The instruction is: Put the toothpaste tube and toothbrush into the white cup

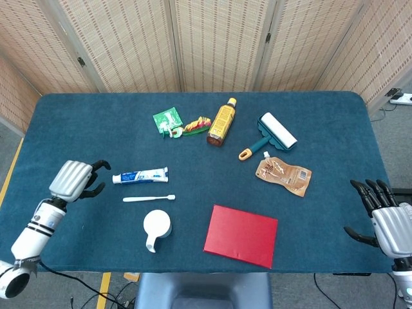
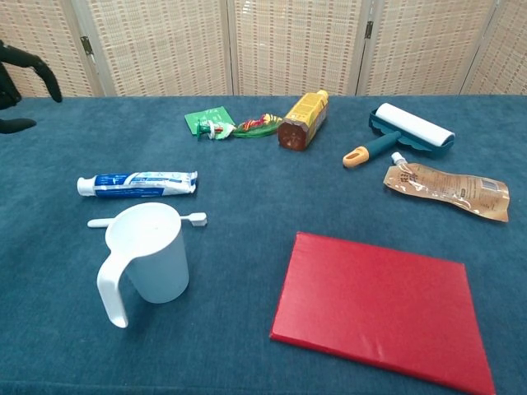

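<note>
While the left hand [image 1: 76, 179] hangs over the blue table [image 1: 77, 122], just to the left of the toothpaste tube [image 1: 140, 176], its dark fingers [image 1: 96, 188] are spread apart and curved, and they hold nothing. From the chest camera only some black fingertips [image 2: 25, 64] of this hand show at the far left edge. The toothpaste tube lies flat, with its white cap pointing toward the left hand. Just in front of it, nearer to the robot, lies the white toothbrush [image 1: 149, 198], almost parallel to the tube and not touching it. The white cup [image 1: 156, 227] stands upright close to the toothbrush, with its handle turned to the robot; in the chest view the cup [image 2: 151, 262] covers the middle part of the brush [image 2: 194, 217]. The right hand [image 1: 386, 217] is at the right edge of the table, well apart from all these things, with fingers stretched open and nothing between them. To the right of the cup a red book [image 1: 241, 235] lies flat. Further back on the table I see a green packet [image 1: 167, 120], a small colourful wrapper [image 1: 197, 124] beside it, an amber bottle [image 1: 221, 122] lying on its side, a lint roller [image 1: 271, 134] with an orange handle tip, and a brown pouch [image 1: 283, 175] near the roller. A folding screen [image 1: 212, 42] stands behind the table.
</note>
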`<state>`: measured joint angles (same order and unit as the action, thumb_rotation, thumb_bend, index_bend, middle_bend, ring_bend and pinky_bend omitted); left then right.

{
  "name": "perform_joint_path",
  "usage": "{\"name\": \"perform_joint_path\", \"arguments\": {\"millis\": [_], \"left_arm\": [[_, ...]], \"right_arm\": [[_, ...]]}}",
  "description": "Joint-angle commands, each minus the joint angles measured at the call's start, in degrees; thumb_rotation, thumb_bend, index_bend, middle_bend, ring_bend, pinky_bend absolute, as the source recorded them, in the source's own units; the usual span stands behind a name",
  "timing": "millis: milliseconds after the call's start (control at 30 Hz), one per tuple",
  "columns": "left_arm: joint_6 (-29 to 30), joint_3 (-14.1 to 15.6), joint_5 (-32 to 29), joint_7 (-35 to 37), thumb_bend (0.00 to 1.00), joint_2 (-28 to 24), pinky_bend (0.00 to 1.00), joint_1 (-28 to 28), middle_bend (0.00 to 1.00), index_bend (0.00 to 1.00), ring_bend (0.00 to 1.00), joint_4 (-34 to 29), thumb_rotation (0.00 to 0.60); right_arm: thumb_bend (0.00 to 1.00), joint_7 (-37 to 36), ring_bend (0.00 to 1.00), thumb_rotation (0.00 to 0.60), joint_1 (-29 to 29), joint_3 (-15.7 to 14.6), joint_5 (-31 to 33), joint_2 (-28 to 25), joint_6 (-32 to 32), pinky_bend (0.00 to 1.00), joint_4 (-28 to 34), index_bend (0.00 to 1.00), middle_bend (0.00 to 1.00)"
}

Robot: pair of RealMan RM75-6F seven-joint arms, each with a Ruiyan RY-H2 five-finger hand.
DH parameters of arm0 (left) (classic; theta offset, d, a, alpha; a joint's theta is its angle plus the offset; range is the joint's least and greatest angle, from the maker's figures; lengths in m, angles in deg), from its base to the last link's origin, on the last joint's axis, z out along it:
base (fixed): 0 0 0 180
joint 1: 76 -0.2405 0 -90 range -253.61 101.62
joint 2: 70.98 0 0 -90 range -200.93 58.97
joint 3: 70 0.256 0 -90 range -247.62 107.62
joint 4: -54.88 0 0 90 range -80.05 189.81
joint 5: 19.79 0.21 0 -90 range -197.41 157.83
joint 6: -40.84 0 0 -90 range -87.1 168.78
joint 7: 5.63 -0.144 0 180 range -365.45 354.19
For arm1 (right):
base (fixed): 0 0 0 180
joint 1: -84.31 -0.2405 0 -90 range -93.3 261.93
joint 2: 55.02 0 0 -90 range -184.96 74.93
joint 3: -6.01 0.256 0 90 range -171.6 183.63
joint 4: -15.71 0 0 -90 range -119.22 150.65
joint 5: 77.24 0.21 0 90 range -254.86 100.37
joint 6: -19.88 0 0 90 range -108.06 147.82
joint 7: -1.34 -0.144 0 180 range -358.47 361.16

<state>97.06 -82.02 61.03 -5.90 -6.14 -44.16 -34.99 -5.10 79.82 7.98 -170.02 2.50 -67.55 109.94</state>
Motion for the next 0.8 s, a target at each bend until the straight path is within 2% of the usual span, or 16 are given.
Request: {"name": "perform_joint_path", "arguments": {"millis": [33, 367, 567, 800], "left_arm": [[-4.91, -0.87, -3.39, -3.36, 0.38, 2.42, 1.0, 4.32, 1.0, 0.36, 0.92, 0.67, 0.6], [-13.43, -1.85, -15.85, -13.87, 0.38, 9.74, 1.0, 12.73, 1.0, 0.33, 0.94, 6.45, 0.6], [-17.15, 0.43, -24.25, -22.82, 0.38, 13.61, 1.0, 17.6, 1.0, 0.3, 0.95, 10.39, 0.6], [-17.93, 3.12, -35.08, -30.33, 0.38, 17.63, 1.0, 21.98, 1.0, 0.25, 0.95, 14.33, 0.599]], "right_arm": [[0.05, 0.23, 0.09, 0.6, 0.02, 0.01, -0.06, -0.15, -0.11, 0.06, 0.22, 0.01, 0.16], [0.05, 0.89, 0.09, 0.6, 0.17, -0.06, 0.05, -0.6, -0.21, 0.06, 1.04, 0.01, 0.17], [0.05, 1.34, 0.09, 0.6, 0.07, 0.08, -0.07, -1.03, -0.29, 0.06, 1.62, 0.01, 0.17], [0.05, 1.49, 0.09, 0.6, 0.03, 0.05, 0.26, -1.13, 0.05, 0.06, 1.79, 0.01, 0.17]]}}
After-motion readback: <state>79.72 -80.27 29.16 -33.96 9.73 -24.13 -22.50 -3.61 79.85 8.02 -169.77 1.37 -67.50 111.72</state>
